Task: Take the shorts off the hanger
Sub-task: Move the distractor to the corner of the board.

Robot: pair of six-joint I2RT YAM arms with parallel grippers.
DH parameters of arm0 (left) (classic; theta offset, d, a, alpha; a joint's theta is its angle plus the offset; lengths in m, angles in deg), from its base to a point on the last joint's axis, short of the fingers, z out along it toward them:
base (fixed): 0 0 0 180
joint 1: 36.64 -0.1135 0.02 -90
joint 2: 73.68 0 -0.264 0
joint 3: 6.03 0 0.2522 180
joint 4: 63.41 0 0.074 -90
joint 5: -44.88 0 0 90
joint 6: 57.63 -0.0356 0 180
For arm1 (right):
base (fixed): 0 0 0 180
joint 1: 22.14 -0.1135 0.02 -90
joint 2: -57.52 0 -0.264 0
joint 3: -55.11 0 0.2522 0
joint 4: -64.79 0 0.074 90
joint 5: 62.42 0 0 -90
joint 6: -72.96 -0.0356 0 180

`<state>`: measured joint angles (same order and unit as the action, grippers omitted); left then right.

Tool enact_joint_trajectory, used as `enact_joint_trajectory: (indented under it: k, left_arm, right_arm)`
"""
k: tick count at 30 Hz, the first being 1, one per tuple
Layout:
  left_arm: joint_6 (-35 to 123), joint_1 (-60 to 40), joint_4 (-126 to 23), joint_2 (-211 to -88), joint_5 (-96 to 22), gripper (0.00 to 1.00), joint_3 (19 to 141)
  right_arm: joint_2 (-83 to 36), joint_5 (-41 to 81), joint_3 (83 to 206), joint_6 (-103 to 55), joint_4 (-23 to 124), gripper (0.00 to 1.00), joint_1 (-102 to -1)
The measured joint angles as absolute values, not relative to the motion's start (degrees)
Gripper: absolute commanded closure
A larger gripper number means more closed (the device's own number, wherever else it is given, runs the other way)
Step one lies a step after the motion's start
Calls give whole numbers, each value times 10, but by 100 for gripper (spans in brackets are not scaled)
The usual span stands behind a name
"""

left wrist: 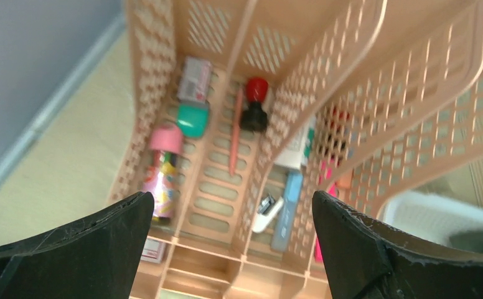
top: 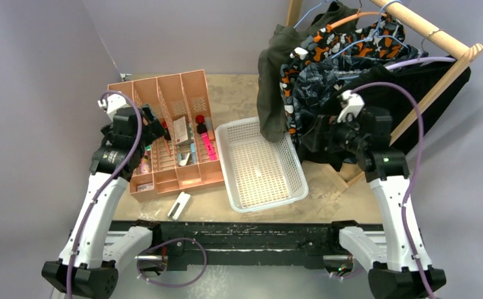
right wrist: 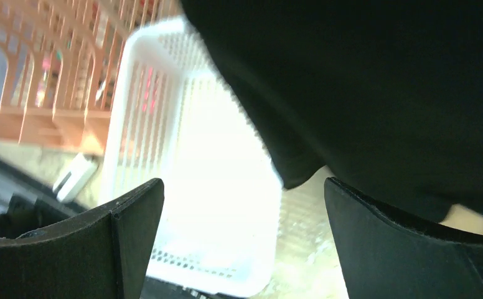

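Four pairs of shorts hang from hangers on a wooden rail (top: pixel 432 30) at the back right: olive green (top: pixel 270 75), orange-black-white camouflage (top: pixel 326 42), dark blue-grey camouflage (top: pixel 314 87) and plain black (top: pixel 429 78). My right gripper (top: pixel 314 136) is open at the lower hem of the black fabric. In the right wrist view the gripper (right wrist: pixel 244 212) is open and empty, with the black shorts (right wrist: pixel 382 81) hanging just above and ahead of its fingers. My left gripper (top: pixel 158 128) is far from the shorts, over the orange organizer; it (left wrist: pixel 233 218) is open and empty.
A white mesh basket (top: pixel 289 187) sits mid-table below the olive shorts; it also shows in the right wrist view (right wrist: pixel 133 112). An orange divided organizer (top: pixel 164 180) with small items stands at left, also seen in the left wrist view (left wrist: pixel 363 81). A small white object (top: pixel 178 205) lies near the front edge.
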<state>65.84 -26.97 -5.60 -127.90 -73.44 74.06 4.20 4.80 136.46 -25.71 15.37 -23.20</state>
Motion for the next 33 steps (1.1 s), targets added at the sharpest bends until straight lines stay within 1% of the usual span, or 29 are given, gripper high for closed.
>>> enact_joint_trajectory:
  k: [2, 4, 9, 13, 18, 22, 25, 33]
  left_arm:
    - [666, -267, -68, -1283, -700, 1, 709]
    - [680, -242, -76, -1296, -674, 1, 678]
    - [729, -108, -93, -1348, -646, 2, 629]
    - [770, -26, -115, -1368, -618, 5, 589]
    - [808, 28, -127, -1400, -600, 6, 572]
    - [828, 40, -126, -1434, -626, 7, 573]
    - [828, 35, -116, -1472, -656, 4, 584]
    - [790, -59, -111, -1553, -681, 4, 612]
  right_arm:
    - [43, 41, 1328, -267, 154, 1, -269]
    - [42, 41, 1299, -278, 155, 1, -307]
    - [39, 62, 1252, -311, 161, 1, -396]
    - [31, 87, 1241, -330, 177, 1, -437]
    - [22, 113, 1238, -349, 202, 1, -458]
    - [15, 130, 1237, -362, 226, 1, -463]
    - [8, 136, 1238, -370, 240, 1, -463]
    - [-5, 164, 1242, -374, 248, 1, -465]
